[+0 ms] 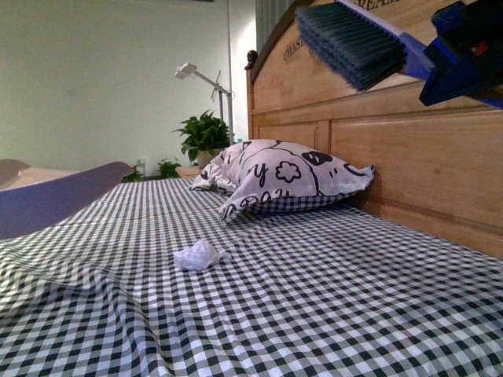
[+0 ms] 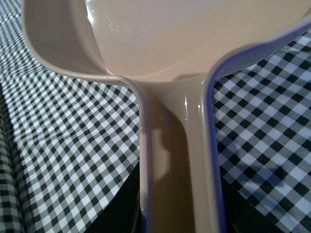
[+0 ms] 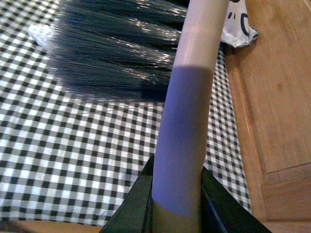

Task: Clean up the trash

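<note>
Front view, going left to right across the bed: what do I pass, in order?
Pale curved plastic dustpan → small crumpled white paper wad → white black-patterned pillow → dark-bristled brush → blue right gripper.

Patterned pillow (image 1: 283, 182) against wooden headboard (image 1: 409, 157), checked bedsheet (image 1: 314, 298), potted plant (image 1: 204, 135), white lamp (image 1: 189, 71)

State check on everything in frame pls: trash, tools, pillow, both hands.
trash wad: crumpled, loose on the sheet, unswept
brush: raised, bristles clear of the sheet
dustpan: empty, low by the sheet
pillow: rumpled, against the headboard
left hand: shut on dustpan handle
right hand: shut on brush handle
</note>
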`<state>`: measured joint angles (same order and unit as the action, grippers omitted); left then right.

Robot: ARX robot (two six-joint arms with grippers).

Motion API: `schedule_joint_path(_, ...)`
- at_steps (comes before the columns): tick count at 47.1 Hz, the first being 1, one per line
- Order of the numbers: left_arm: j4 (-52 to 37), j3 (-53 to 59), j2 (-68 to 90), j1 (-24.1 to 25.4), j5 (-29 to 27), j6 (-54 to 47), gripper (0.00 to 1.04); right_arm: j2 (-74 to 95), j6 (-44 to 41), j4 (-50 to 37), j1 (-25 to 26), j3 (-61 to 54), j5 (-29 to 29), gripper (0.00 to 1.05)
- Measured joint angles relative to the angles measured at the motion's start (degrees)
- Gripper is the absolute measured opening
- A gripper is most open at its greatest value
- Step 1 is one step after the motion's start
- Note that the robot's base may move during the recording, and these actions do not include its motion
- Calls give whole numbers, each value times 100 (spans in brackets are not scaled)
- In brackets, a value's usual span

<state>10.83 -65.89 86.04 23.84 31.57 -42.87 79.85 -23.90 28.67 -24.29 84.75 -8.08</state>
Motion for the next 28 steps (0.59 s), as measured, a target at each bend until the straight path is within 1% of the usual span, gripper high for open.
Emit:
schedule_joint_path(3,146,-81,181,46,179,-269,25,321,-160,125,-61,302,-188,17)
schedule_joint_path(7,245,-177,363,61,190,-546,25,697,-391,273,-186,634,-413,17)
schedule_joint_path(20,566,-525,872,4,188,-1075,25,1493,-662,507,-520,1379,-748,17)
schedule_joint_path(28,1016,-999,1307,-136,109,-1580,25,2162,-769,706,-684,2098,-885,17)
